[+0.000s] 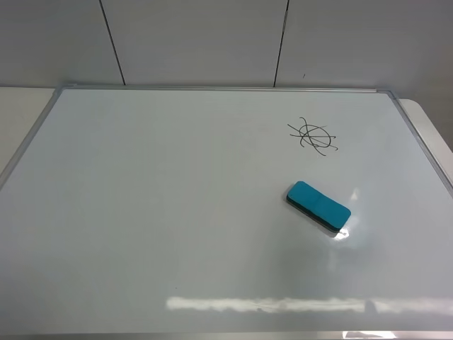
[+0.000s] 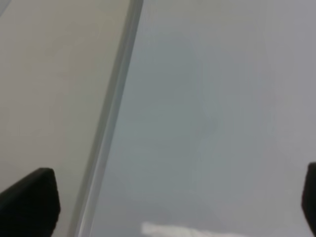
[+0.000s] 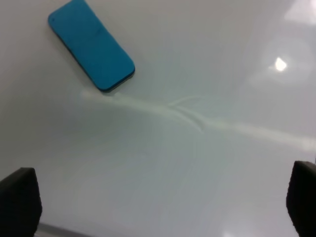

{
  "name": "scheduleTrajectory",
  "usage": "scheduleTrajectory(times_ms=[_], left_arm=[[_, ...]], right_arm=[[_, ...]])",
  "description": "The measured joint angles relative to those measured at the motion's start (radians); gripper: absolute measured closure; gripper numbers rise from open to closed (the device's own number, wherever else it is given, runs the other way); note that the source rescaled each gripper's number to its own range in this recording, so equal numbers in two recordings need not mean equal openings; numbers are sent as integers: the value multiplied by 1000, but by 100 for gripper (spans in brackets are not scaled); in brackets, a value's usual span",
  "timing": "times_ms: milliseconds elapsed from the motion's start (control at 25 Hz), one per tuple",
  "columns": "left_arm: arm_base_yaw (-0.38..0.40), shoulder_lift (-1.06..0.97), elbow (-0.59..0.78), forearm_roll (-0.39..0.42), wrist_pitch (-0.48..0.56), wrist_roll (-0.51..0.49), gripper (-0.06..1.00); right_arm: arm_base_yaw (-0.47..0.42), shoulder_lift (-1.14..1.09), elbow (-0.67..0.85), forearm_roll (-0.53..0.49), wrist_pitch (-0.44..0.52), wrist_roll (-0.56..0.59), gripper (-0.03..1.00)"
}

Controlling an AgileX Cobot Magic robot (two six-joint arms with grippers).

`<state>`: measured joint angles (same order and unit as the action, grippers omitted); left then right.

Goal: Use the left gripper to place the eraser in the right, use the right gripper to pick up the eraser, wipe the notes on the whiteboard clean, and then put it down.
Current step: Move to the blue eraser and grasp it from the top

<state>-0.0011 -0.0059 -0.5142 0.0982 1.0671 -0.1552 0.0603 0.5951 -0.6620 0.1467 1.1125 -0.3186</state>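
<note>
The teal-blue eraser [image 1: 318, 205] lies flat on the whiteboard [image 1: 163, 198], right of centre and slanted. The notes [image 1: 313, 137] are a black scribble on the board just beyond it, apart from it. Neither arm shows in the exterior high view. In the left wrist view my left gripper [image 2: 170, 205] is open and empty, over the board's silver left frame [image 2: 111, 118]. In the right wrist view my right gripper [image 3: 160, 200] is open and empty over bare board [image 3: 197, 163]. The eraser [image 3: 91, 44] lies well ahead of its fingertips [image 3: 19, 202].
Pale wall panels [image 1: 198, 42] rise behind the board. A cream tabletop [image 1: 21, 113] shows beyond the left frame, also in the left wrist view [image 2: 49, 89], and at the far right [image 1: 432, 127]. A glare strip [image 1: 283, 304] runs along the front.
</note>
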Motion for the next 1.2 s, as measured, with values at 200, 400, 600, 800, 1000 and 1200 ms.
scheduleTrajectory(times_ms=[200, 400, 600, 800, 1000, 1200], left_arm=[[0, 0, 0, 0, 0, 0, -6], [0, 0, 0, 0, 0, 0, -6], [0, 0, 0, 0, 0, 0, -6], [0, 0, 0, 0, 0, 0, -6], [0, 0, 0, 0, 0, 0, -6], [0, 0, 0, 0, 0, 0, -6]], right_arm=[[42, 346, -59, 107, -125, -199, -3], [153, 671, -104, 131, -278, -319, -3], [233, 880, -125, 135, -395, -384, -3], [242, 969, -127, 157, -465, -420, -3], [242, 1010, -127, 157, -569, -433, -3], [243, 1057, -127, 160, -593, -446, -3]])
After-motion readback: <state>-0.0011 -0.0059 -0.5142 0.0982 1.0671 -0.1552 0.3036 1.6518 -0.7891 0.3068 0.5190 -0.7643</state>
